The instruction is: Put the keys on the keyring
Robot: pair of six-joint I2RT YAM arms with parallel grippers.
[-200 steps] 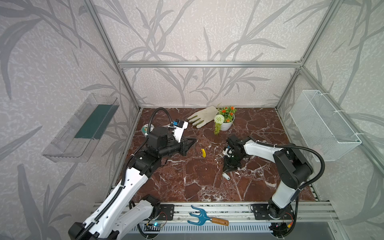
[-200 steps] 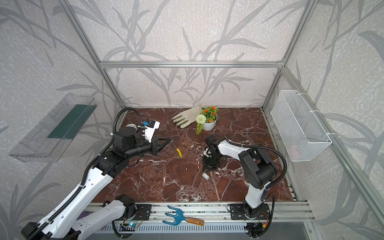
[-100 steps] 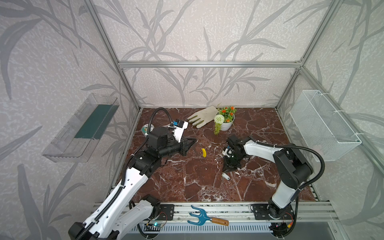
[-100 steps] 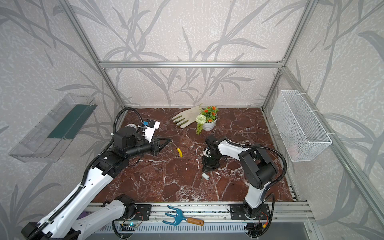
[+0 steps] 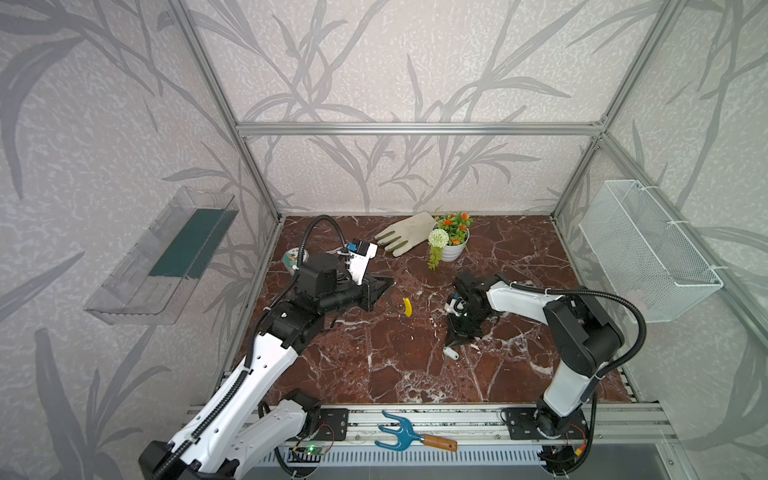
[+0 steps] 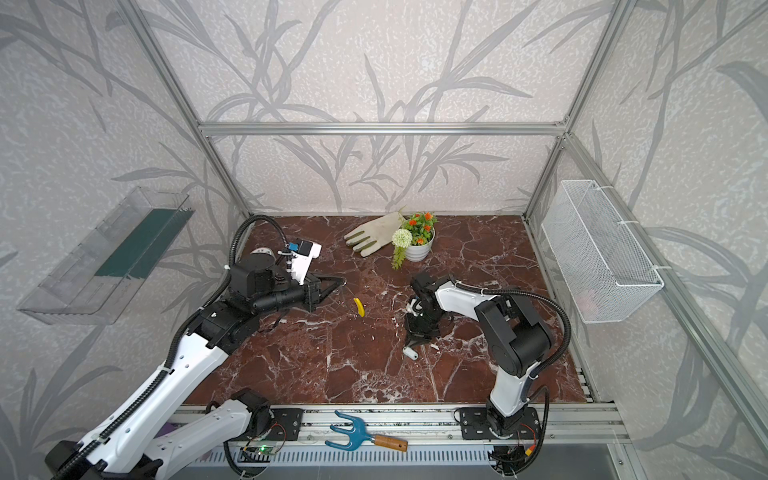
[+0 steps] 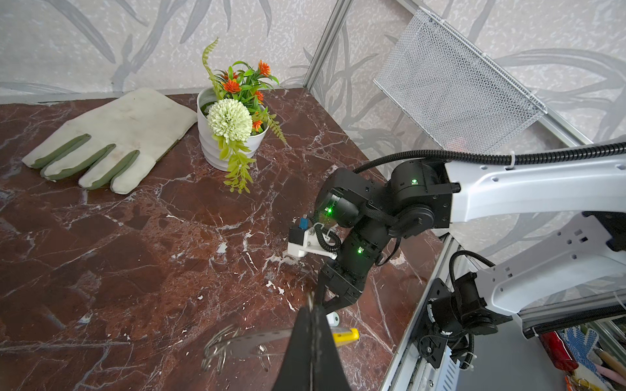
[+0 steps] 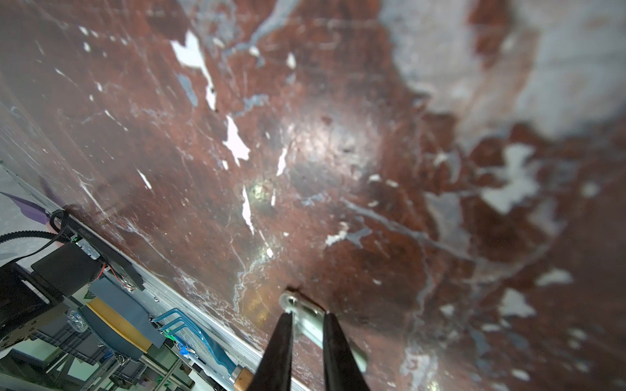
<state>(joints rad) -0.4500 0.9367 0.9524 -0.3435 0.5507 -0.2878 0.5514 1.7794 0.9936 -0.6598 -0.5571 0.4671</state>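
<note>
Both top views take in two arms over one red marble counter (image 5: 374,374). One glove (image 5: 405,237) and one flower pot (image 5: 453,247) sit at its far edge, and one round tin (image 5: 292,257) sits at its left edge. One blue hand rake (image 5: 411,436) lies on the rail past the near edge. One wire basket (image 5: 648,253) and one clear shelf (image 5: 166,253) hang on the side walls.

The left claw (image 5: 390,281) reaches in level above the counter's left half, jaws pressed together. The keyring (image 5: 407,306), with its single yellow sleeve, hangs just beyond the claw's tip near the counter's middle. The right claw (image 5: 455,341) points down at the counter right of centre. The keys (image 5: 451,353) show there as one white tag at its tip, well apart from the keyring.

The left wrist camera shows the left claw (image 7: 311,306) clamped on the keyring's thin grey wire (image 7: 250,342), which is blurred. A few small rings hang along the wire, too blurred to count. The right claw (image 7: 330,304) stands behind, with the white tag below it.

The right wrist camera shows the right claw (image 8: 306,316) with jaws a narrow gap apart, not yet closed on one silvery key (image 8: 301,309) on the counter near its front edge.
</note>
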